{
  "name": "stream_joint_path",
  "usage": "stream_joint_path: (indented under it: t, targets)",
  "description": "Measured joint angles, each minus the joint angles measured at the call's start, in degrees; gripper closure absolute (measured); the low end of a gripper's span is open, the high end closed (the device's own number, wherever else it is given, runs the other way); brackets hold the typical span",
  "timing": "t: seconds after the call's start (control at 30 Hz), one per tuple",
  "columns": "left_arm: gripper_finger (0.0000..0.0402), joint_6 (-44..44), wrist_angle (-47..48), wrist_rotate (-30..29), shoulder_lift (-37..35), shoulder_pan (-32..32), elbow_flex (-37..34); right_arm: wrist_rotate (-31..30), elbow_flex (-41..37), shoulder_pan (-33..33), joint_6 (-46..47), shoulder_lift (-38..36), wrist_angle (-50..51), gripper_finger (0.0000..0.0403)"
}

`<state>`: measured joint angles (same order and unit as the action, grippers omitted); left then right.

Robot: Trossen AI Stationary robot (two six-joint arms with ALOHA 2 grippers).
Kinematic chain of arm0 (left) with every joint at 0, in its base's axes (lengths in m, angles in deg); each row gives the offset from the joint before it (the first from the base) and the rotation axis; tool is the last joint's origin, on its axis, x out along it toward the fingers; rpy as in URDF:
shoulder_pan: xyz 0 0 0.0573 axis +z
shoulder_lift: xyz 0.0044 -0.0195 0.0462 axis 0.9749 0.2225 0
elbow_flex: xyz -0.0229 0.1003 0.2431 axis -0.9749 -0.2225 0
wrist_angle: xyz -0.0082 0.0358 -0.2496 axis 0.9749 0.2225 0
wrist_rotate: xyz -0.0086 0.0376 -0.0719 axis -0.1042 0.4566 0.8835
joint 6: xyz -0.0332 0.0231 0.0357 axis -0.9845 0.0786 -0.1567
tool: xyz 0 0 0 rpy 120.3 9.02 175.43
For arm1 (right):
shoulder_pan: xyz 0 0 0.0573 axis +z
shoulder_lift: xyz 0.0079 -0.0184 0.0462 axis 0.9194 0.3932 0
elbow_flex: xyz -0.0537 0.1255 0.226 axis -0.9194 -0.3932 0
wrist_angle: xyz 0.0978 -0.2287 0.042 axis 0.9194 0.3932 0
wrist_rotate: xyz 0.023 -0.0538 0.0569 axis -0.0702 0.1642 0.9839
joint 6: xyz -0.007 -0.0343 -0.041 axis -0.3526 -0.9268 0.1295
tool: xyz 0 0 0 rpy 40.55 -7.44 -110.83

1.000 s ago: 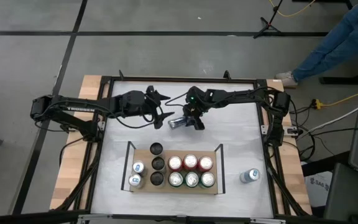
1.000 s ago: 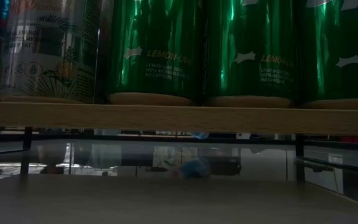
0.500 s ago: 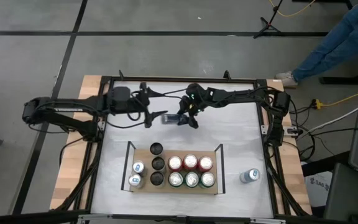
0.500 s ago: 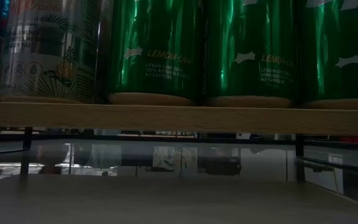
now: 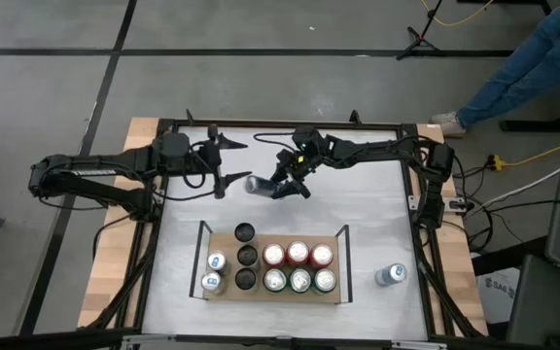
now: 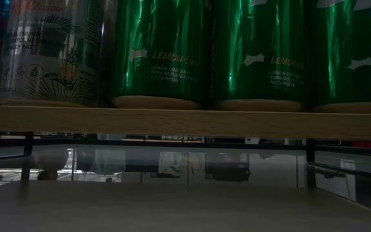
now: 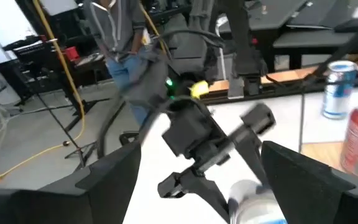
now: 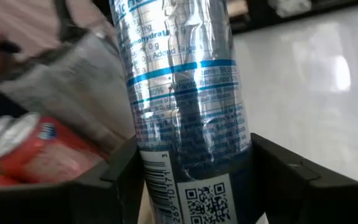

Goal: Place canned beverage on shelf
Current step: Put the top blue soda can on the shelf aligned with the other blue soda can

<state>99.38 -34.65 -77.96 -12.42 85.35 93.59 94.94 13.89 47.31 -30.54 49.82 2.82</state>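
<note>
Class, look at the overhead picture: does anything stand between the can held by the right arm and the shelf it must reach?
Nothing visible does. The right tool holds the silver-blue can over bare white table, and the shelf lies beyond open tabletop. The left tool stands open to one side.

Glossy silver-and-blue metal is shown on the can [image 8: 182,124] filling the centre of the right wrist view, with a printed label. Matt black plastic is seen on the right pincer [image 8: 191,186]. The green cans [image 6: 237,51] are shiny metal, standing on the shelf [image 6: 185,122] of matt light wood. The worktop [image 5: 358,204] looks smooth white.
</note>
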Motion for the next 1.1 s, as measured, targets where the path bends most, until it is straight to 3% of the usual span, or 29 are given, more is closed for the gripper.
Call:
stream_joint_path:
  t: [0.3,0.47,0.87,1.1]
  targets:
    - [0.0079,0.98,0.35,10.4,0.0,0.0,0.0,13.36,0.02,0.02,4.93,-0.01,-9.58,0.0172]
    - [0.0078,0.95,0.31,12.6,0.0,0.02,0.0,18.07,0.02,0.02,5.76,-0.01,-11.44,0.0172]
    - [0.0078,0.95,0.07,13.23,1.31,-2.04,-0.09,23.15,0.04,0.03,5.75,-0.07,-11.73,0.0172]
    - [0.0079,0.97,-3.0,13.21,2.53,-4.2,-0.04,23.19,0.04,0.04,5.75,-0.07,-12.54,0.0172]
